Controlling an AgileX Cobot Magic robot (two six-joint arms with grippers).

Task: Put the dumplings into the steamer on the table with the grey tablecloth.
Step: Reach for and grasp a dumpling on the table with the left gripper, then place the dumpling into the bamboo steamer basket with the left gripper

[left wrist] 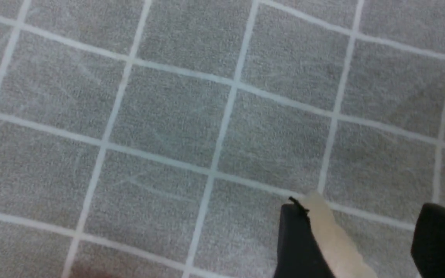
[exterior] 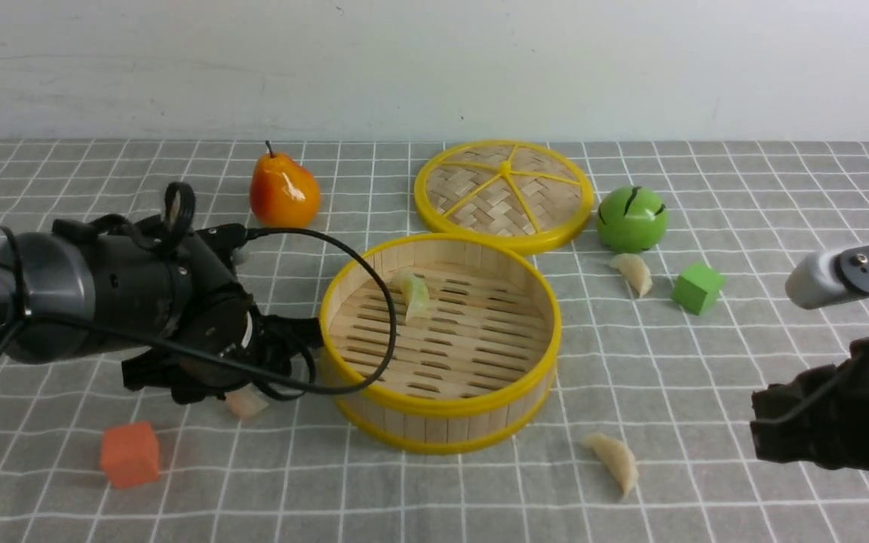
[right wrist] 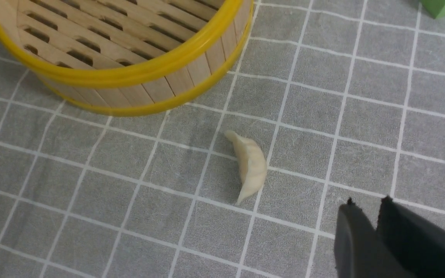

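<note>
The steamer [exterior: 442, 407] stands mid-table on the grey tablecloth [exterior: 706, 377], with a greenish dumpling [exterior: 414, 294] lying inside it. My left gripper [exterior: 252, 386] is down at the cloth just left of the steamer. It is open around a pinkish dumpling [left wrist: 330, 231] that rests against one finger, with a gap to the other. One cream dumpling [exterior: 634, 273] lies by the green ball. Another cream dumpling [right wrist: 251, 164] lies in front of the steamer on the right. My right gripper [right wrist: 368, 202] hovers near that one, slightly open and empty.
The woven lid [exterior: 504, 194] lies behind the steamer. An orange pear [exterior: 284, 192] is at back left, and a green ball [exterior: 632, 219] and green cube [exterior: 697, 288] at back right. An orange cube [exterior: 130, 454] sits front left. My left arm's cable [exterior: 374, 302] loops over the steamer's rim.
</note>
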